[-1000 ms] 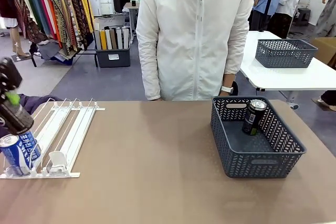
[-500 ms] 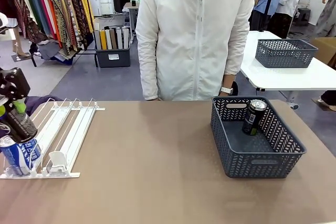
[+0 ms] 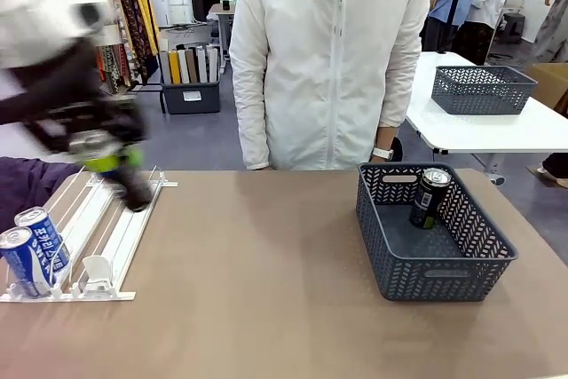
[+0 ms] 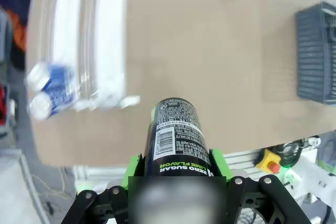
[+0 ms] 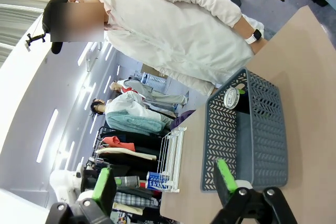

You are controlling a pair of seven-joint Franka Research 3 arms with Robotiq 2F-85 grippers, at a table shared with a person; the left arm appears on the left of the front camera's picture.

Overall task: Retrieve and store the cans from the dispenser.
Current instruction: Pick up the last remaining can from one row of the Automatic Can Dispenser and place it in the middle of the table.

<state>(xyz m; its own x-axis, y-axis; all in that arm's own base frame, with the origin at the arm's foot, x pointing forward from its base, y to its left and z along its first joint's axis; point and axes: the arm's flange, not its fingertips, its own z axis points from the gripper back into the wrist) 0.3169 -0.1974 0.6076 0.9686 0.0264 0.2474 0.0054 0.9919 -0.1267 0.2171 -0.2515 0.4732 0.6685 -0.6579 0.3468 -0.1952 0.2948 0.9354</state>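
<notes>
Clearly the left pincer [image 4: 177, 165] is clamped on a black can [image 4: 176, 129], green pads tight against its sides. The arm hangs blurred over the far end of the dispenser [image 3: 124, 219]. 2 blue cans [image 3: 25, 264] stand at its near end, and the other black can [image 3: 429, 197] stands in the basket [image 3: 435, 268]. The right pincer [image 5: 164, 179] gapes wide, holding nothing.

The right gripper [image 5: 163, 166] hangs with its jaws spread wide, nothing between them. Beyond it, on the tan table [image 5: 310, 77], a grey basket [image 5: 262, 145] holds one upright can [image 5: 231, 98]. Farther along, a white rack [image 5: 172, 150] carries a blue can [image 5: 156, 180]. A person [image 5: 178, 30] in a white jacket stands at the table.
</notes>
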